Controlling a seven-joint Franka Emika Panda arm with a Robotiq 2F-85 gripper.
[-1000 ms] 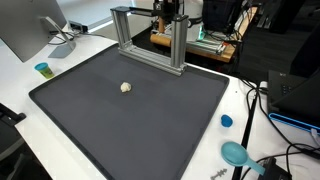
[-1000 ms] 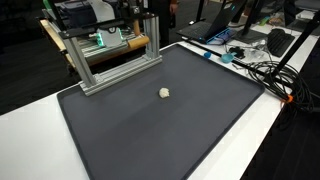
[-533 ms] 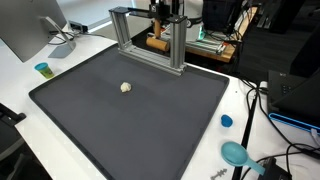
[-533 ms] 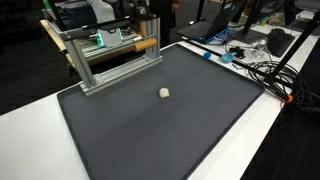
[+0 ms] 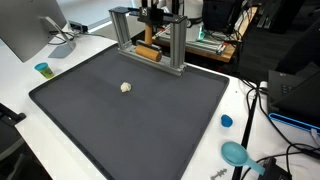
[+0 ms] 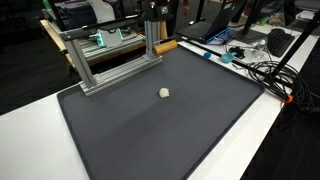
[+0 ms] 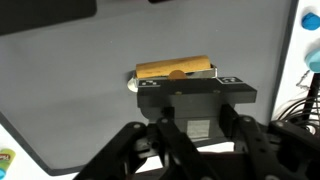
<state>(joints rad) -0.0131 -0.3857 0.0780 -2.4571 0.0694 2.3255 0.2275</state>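
My gripper hangs at the far edge of the dark mat, right in front of the aluminium frame. It is shut on a wooden roller, which shows against the frame opening. Another exterior view has the gripper above the same roller by the frame's post. In the wrist view the gripper grips a dark piece, with the wooden roller on top of it. A small cream ball lies alone on the mat, well in front of the frame, and it shows in the wrist view beside the roller.
A monitor and a small blue cup stand on the white table beside the mat. A blue cap and a teal scoop-like thing lie at the other side. Cables and electronics crowd the table edge.
The gripper has carried the wooden roller sideways along the front of the frame. The ball has not moved.
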